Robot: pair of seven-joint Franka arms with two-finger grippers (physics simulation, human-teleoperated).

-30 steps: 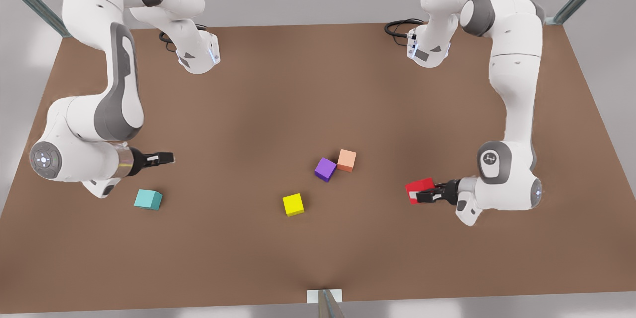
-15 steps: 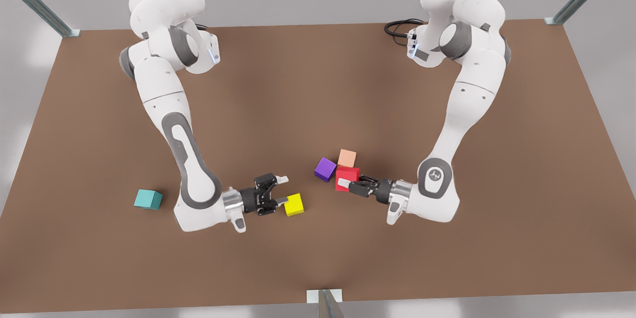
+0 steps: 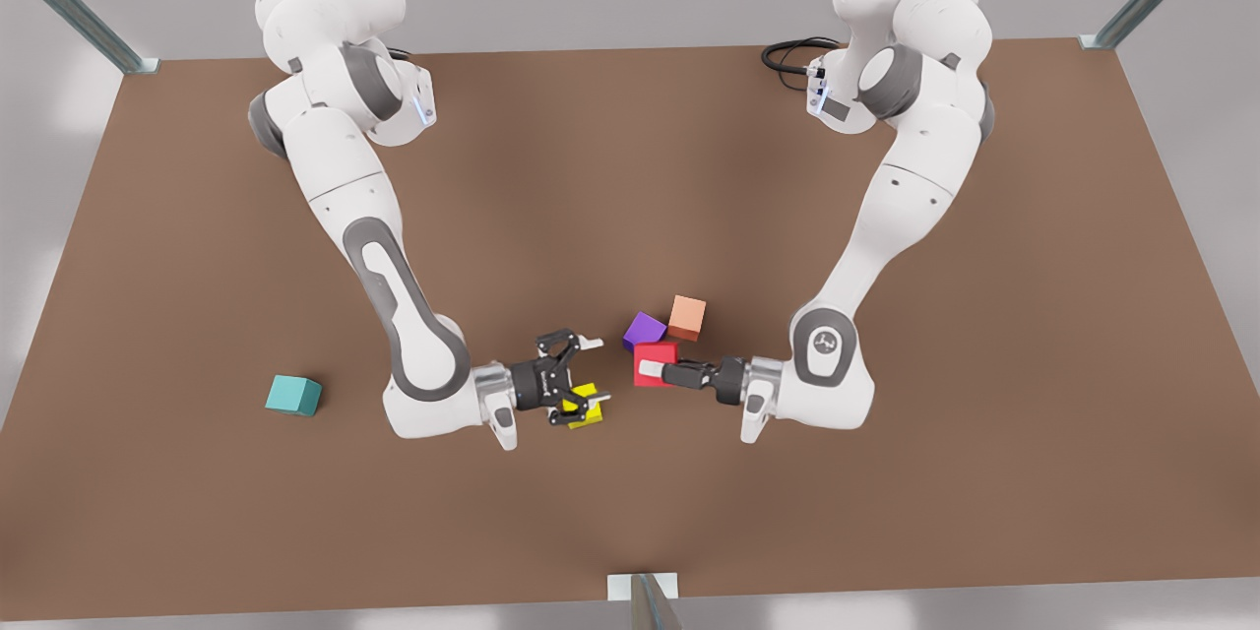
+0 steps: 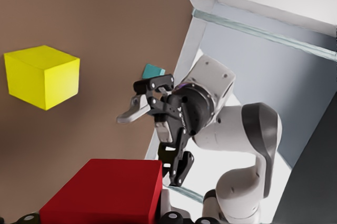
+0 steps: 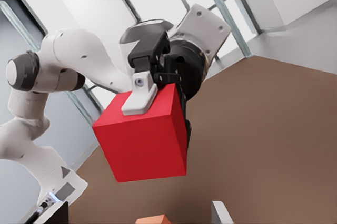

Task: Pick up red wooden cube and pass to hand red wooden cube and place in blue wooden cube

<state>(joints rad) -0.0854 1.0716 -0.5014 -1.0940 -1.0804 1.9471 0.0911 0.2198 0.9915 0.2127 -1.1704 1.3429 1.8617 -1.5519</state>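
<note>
The red wooden cube (image 3: 655,359) hangs above the table's middle, with my left gripper (image 3: 650,372) shut on it; this is the arm on the front view's right. The left wrist view shows the cube (image 4: 105,192) close up. My right gripper (image 3: 594,372), on the arm at the front view's left, stands open a short gap from the cube and faces it, above a yellow cube (image 3: 583,406). In the right wrist view the red cube (image 5: 145,137) is straight ahead in the other gripper's fingers (image 5: 138,95). The blue wooden cube (image 3: 293,395) rests on the table at the front view's far left.
A purple cube (image 3: 642,328) and a salmon-orange cube (image 3: 687,317) lie just behind the red cube. The yellow cube (image 4: 42,77) lies under the right gripper (image 4: 152,145). The brown table (image 3: 886,512) is framed by metal posts at its corners.
Both arms swung in from the table's sides toward the middle. The left gripper carried the red cube toward the front view's left. The right gripper opened and closed in over the yellow cube.
</note>
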